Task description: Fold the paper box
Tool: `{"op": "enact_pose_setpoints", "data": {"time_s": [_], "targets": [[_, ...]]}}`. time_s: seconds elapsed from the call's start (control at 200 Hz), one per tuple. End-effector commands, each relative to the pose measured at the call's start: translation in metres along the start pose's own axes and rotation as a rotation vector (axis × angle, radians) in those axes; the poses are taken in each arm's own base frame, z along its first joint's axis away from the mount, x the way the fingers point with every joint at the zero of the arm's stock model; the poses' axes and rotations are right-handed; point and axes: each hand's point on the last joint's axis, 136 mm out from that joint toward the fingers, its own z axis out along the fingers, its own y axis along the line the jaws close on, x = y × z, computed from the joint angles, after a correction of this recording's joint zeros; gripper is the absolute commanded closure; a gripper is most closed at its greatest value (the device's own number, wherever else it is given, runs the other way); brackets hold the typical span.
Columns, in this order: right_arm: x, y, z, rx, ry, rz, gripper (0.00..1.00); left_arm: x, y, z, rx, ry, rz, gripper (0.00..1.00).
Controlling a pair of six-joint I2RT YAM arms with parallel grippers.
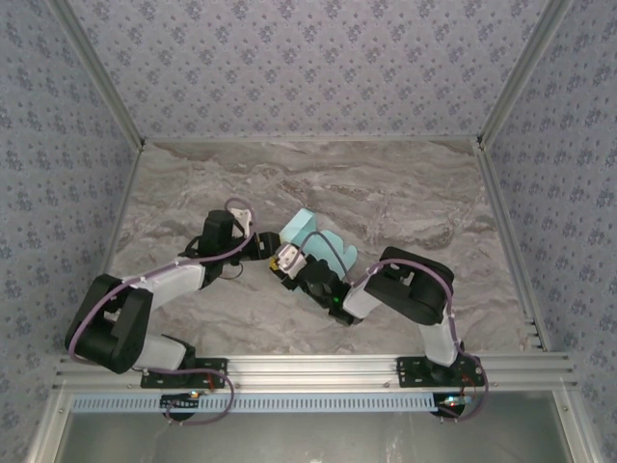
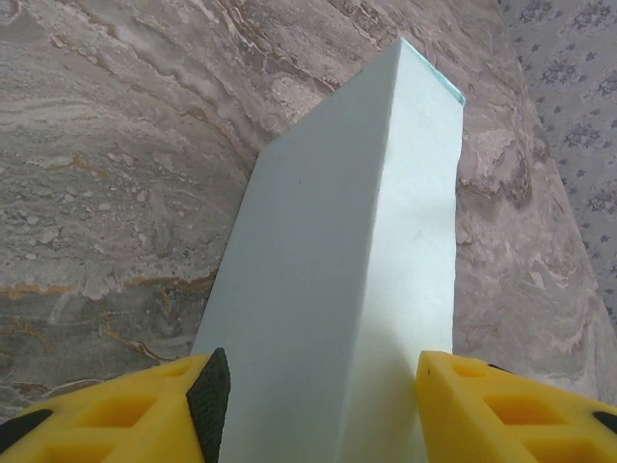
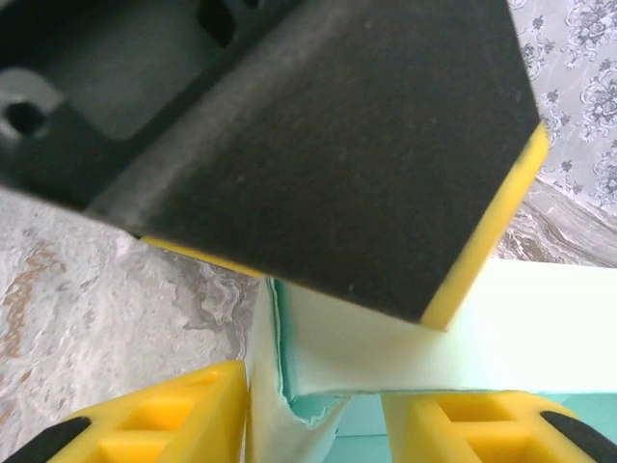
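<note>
Currently on my screen: both arms reach in to the middle of the grey-veined marble tabletop (image 1: 405, 193), and their grippers meet at one thing.
Task piece: the light mint-turquoise paper box (image 1: 310, 230) of thin card, partly folded up.
Where it sits: near the table's centre, just beyond the two wrists in the top view, with its near end hidden under them.
Outline from above: I make out a slanted upper corner and rounded lobes along the right-hand edge.
Shape from the left wrist: a long rectangular sleeve runs away from the camera. Two plain faces meet at a crisp lengthwise crease, and a thin greenish cut edge shows at the far end.
Shape from the right wrist: a pale outer face above, a darker teal inside below, and a curved, slightly crumpled flap edge at the corner.
State of left gripper (image 2: 323, 367): its yellow fingers sit on either side of the sleeve, which fills the gap between them, so it is pinching the box across its width.
State of right gripper (image 3: 313, 391): the fingers are parted with the box's corner between them, and the card edge lies beside the left-hand one. I see no squeeze.
Crowding: the left gripper's black-padded finger (image 3: 318, 164) hangs right in front of the right wrist camera, over the card's top face. Whether it is touching or just clear, I cannot tell.
</note>
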Motion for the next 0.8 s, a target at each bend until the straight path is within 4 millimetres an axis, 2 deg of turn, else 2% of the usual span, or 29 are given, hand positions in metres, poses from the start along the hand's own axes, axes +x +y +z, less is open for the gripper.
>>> {"op": "enact_pose_setpoints", "data": {"time_s": [0.0, 0.195, 0.355, 0.495, 0.63, 0.795], "targets": [[-0.026, -0.015, 0.014, 0.077, -0.088, 0.062, 0.57, 0.029, 0.010, 0.004, -0.006, 0.098, -0.055, 0.46], [-0.023, -0.006, 0.017, 0.029, -0.088, 0.059, 0.68, 0.028, 0.010, 0.004, -0.002, 0.098, -0.056, 0.46], [-0.005, 0.007, 0.011, -0.062, -0.061, 0.074, 0.67, 0.027, 0.013, 0.005, -0.009, 0.098, -0.054, 0.46], [0.012, 0.004, 0.009, -0.087, -0.050, 0.124, 0.61, 0.028, 0.016, 0.006, -0.015, 0.102, -0.051, 0.46], [0.010, 0.010, 0.015, -0.179, -0.061, 0.112, 0.57, 0.028, 0.018, 0.005, -0.023, 0.105, -0.042, 0.45], [0.007, 0.019, 0.020, -0.323, -0.096, 0.142, 0.59, 0.029, 0.014, 0.006, -0.003, 0.118, -0.044, 0.46]]}}
